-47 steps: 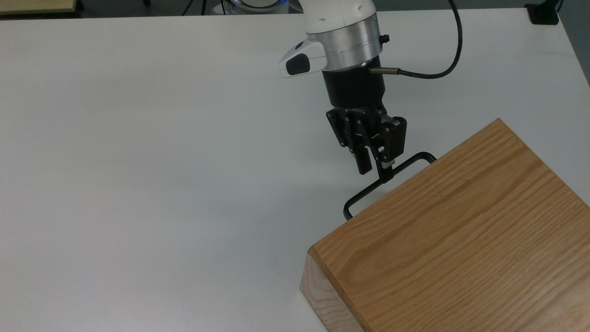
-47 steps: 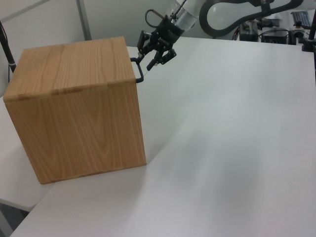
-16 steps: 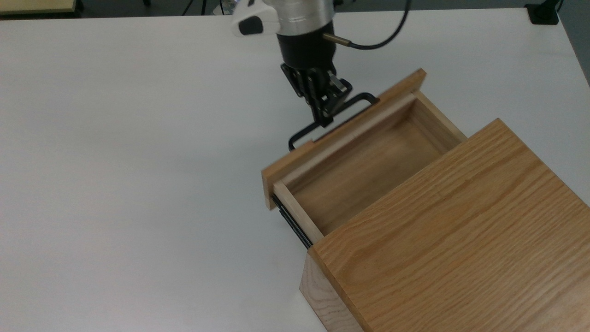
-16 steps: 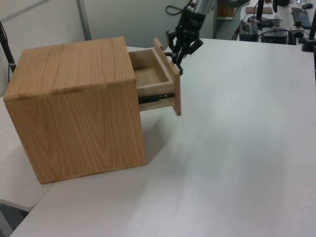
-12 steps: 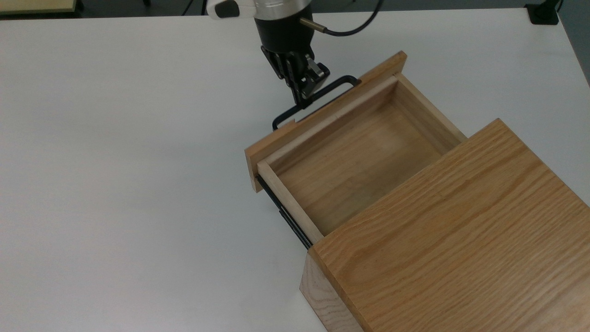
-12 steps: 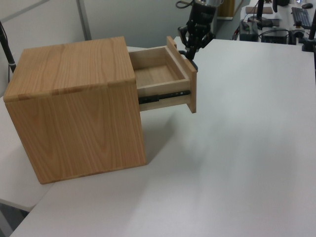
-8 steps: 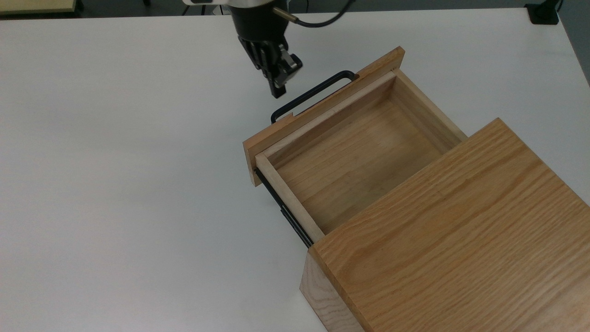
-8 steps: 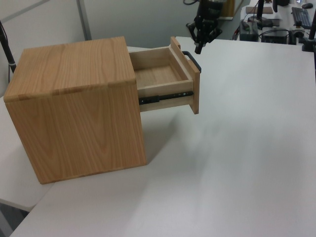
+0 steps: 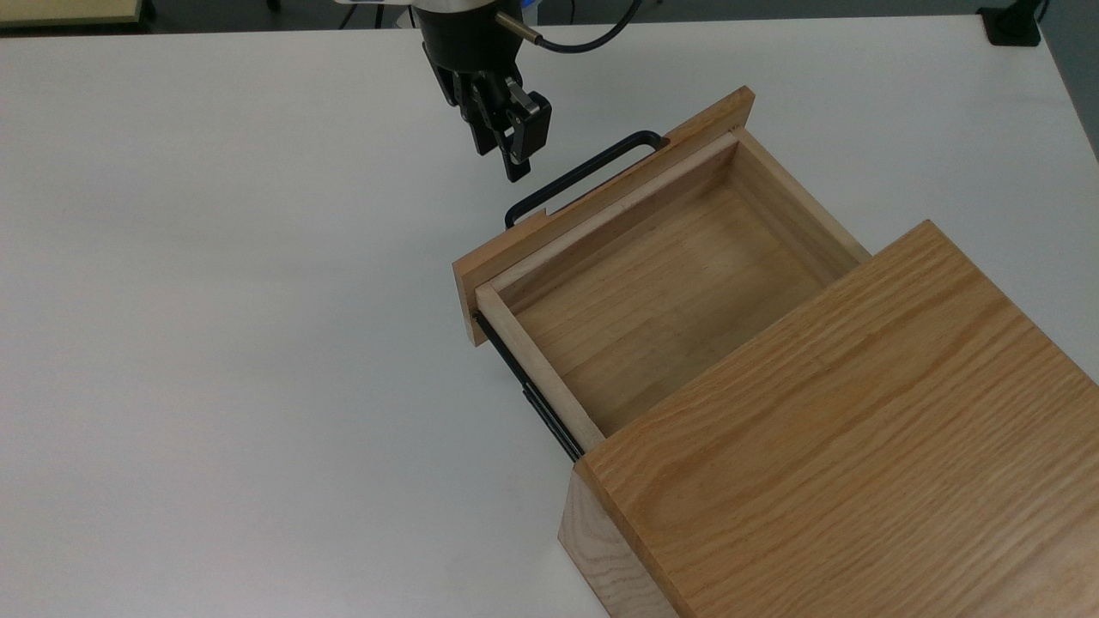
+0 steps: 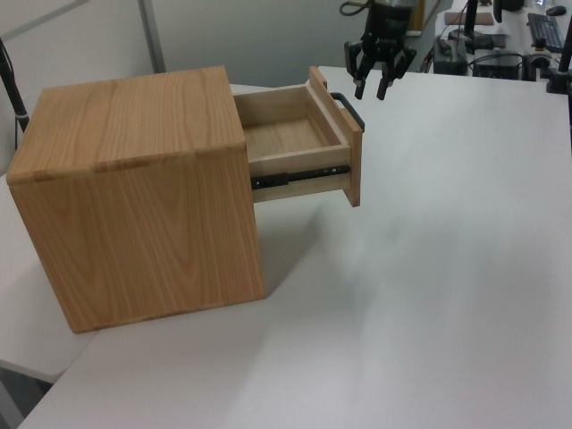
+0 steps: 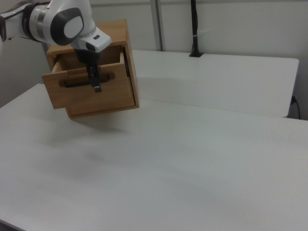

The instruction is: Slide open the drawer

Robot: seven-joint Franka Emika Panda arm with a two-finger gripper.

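The drawer [image 9: 652, 283] is of light oak wood and stands pulled far out of its box, toward the top view's upper left. Its flat front panel carries a thin black bar handle [image 9: 584, 176]. The paler tray inside is empty. A black rail runs along its near side in the left view.

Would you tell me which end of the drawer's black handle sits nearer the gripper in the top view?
The handle's lower-left end, in the top view's upper middle; the gripper hangs open just above it.

White table [image 9: 215, 343] — oak box casing [image 9: 841, 446] directly on it, near one edge
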